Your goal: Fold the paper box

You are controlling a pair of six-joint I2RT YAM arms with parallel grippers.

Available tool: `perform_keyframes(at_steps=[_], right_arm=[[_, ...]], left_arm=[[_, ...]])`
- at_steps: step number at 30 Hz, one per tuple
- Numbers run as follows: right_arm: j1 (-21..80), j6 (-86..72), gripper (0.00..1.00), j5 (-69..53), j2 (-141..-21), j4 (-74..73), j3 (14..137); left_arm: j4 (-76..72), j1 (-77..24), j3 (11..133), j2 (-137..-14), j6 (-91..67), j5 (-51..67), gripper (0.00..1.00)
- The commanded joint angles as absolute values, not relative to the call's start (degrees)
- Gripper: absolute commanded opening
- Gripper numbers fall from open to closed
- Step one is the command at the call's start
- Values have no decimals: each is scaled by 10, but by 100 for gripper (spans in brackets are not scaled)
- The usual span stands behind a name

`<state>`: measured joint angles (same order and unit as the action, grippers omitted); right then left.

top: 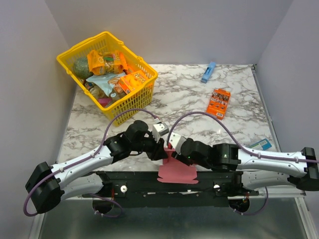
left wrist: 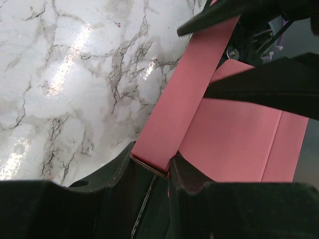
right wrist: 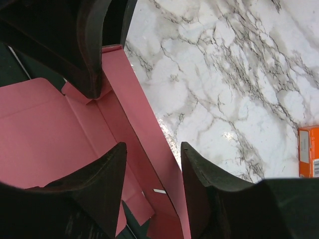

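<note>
The pink paper box (top: 178, 173) is held up, partly folded, above the table's near edge, partly over the black arm mount. In the left wrist view the box (left wrist: 239, 139) has a long side flap raised, and my left gripper (left wrist: 152, 162) is shut on the end of that flap. My left gripper (top: 160, 148) and right gripper (top: 174, 151) meet over the box's far edge. In the right wrist view the box (right wrist: 40, 129) fills the left side, and my right gripper (right wrist: 153, 149) is open, its jaws straddling the raised flap without clamping it.
A yellow basket (top: 145, 94) full of snack packs stands at the far left. An orange printed snack box (top: 219, 102) lies to the right, also in the right wrist view (right wrist: 309, 152). A slim blue box (top: 208, 72) lies at the back. A teal card (top: 260, 144) lies near the right edge.
</note>
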<state>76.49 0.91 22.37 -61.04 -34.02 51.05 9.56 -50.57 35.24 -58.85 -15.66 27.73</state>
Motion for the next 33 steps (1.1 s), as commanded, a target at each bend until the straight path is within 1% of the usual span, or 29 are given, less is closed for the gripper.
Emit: perform_keyframes(at_steps=[1,3,4,5,6,8,15,18,19,22,26,31,33], right_arm=[[789,8,46,337,-649,-346,522],[795,1,38,352,-669,-358,527],[796,2,30,357,-674,-360,531],[796,2,27,360,-678,-366,533],[798,-17,24,364,-684,-372,537],[799,-34,22,373,-696,-388,547],[799,-77,22,381,-705,-420,579],[799,-91,22,383,-708,-428,585],[799,-95,22,383,-710,-432,590],[799,-111,22,396,-727,-453,603],[799,-128,22,405,-745,-476,613],[799,-141,21,410,-750,-475,609],[799,-145,21,408,-745,-476,606]], left_arm=[[98,-502,371,-575,-157,280,0],[102,-502,372,-576,-157,267,0],[110,-502,374,-575,-159,257,0],[115,-502,375,-574,-158,227,0],[121,-502,376,-574,-156,212,0],[136,-502,380,-572,-155,182,0],[153,-518,384,-566,-148,90,0],[170,-542,388,-565,-141,27,0],[181,-548,389,-566,-140,-15,0],[194,-581,392,-567,-137,-67,0],[200,-609,389,-565,-134,-120,10],[198,-618,388,-557,-143,-127,19],[193,-619,385,-550,-145,-116,20]])
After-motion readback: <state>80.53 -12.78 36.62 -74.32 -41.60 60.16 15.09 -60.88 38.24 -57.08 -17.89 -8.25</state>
